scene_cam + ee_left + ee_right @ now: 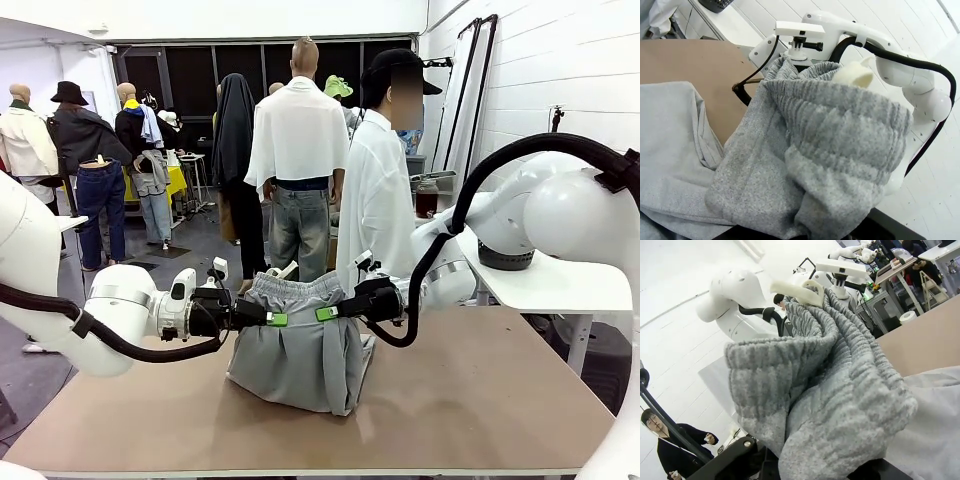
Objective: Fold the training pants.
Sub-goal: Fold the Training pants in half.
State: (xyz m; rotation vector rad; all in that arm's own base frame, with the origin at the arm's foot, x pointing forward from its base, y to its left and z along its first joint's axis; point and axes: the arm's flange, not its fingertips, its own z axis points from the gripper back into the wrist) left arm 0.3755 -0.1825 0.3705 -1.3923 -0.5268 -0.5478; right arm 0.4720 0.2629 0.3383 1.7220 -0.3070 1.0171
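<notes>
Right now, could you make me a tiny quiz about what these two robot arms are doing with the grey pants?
1. True or false: the training pants lie flat on the table, untouched.
2. Which part of the pants do the left gripper and the right gripper hold? A) the leg hems B) the waistband C) the drawstring
3. Fill in: the lower part of the pants rests on the ____.

Key
1. False: both grippers hold the top edge up off the table.
2. B: each grips one side of the gathered waistband.
3. table
</notes>
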